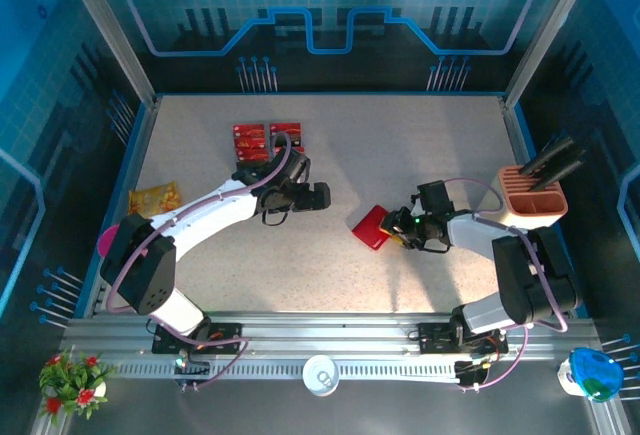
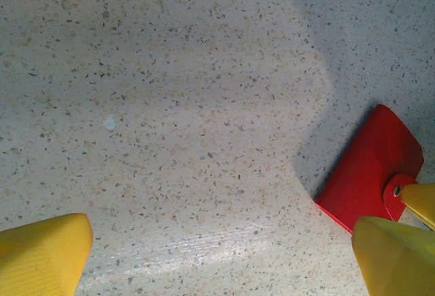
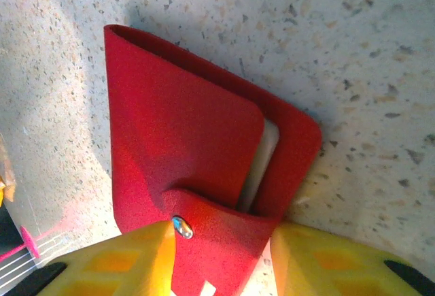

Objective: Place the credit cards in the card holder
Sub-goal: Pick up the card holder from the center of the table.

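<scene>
Nearest the bases, the right gripper (image 3: 221,252) reaches left, low over the speckled table (image 1: 420,145). Its yellow fingers (image 3: 115,262) stand partly apart, with the snap-tab end of the card holder (image 3: 183,126) between them. Each finger meets an edge of that end, but I cannot tell whether they press on it or only flank it. The holder lies flat and closed, skewed to the table edges. A pale sliver of its inner pocket shows beside the flap, and the rest of its red body stretches away from the fingers.

Just beyond and to the left, the left gripper (image 2: 221,231) hovers over bare table with its jaws spread wide and nothing between them. The holder lies past its right finger, outside the gap.

Farther out, a yellow-orange snack packet (image 1: 155,198) lies near the left edge and a salmon-pink box (image 1: 532,200) stands at the right. Farthest back, the credit cards (image 1: 266,139) lie together in a clear plastic tray, well apart from the holder.
</scene>
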